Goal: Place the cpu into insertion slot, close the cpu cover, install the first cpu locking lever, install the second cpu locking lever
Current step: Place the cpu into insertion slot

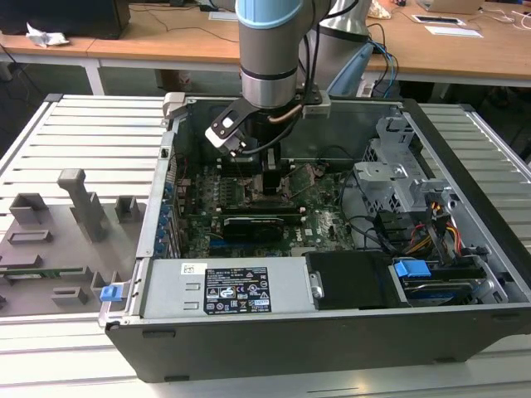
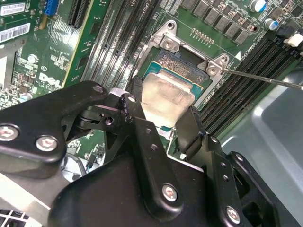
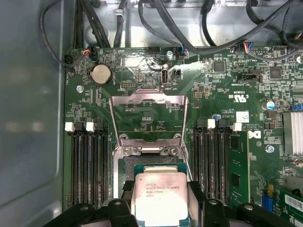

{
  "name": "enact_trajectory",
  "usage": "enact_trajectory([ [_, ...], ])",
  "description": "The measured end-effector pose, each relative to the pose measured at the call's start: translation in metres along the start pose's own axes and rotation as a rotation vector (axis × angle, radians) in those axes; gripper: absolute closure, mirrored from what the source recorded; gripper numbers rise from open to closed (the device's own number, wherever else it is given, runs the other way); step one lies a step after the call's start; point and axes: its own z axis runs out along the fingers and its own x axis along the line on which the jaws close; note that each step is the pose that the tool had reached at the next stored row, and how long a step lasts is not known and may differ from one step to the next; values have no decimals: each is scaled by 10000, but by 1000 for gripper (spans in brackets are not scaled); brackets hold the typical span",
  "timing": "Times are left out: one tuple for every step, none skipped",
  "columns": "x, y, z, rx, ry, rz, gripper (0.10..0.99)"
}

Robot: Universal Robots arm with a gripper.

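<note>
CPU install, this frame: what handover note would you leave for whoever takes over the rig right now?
The hand is shut on the cpu, gripping two opposite edges.
The cpu sits directly over the insertion slot; whether it is seated cannot be told.
The cpu cover is open, swung up off the slot.
One locking lever stands free, unlatched.
Done: cpu at the slot. Left: closing the cover, both levers.

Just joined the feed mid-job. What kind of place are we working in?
Likely a robotics lab or workshop: an open computer case sits on a slatted metal table, wooden desks stand behind, and the gripper holds the cpu.
</note>
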Motion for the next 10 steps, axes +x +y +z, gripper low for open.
enact_trajectory([
  [3,-1,4,-1,1,1,557],
  [8,-1,9,-1,1,1,557],
  [13,-2,14,0,0,1,557],
  [26,-3,26,1,0,1,557],
  [36,-5,38,0,1,3,557],
  [41,-6,45,0,1,5,557],
  [45,-7,51,2,0,9,557],
  [48,-9,62,2,0,9,557],
  [49,-15,74,1,0,10,557],
  [50,-21,88,1,0,10,557],
])
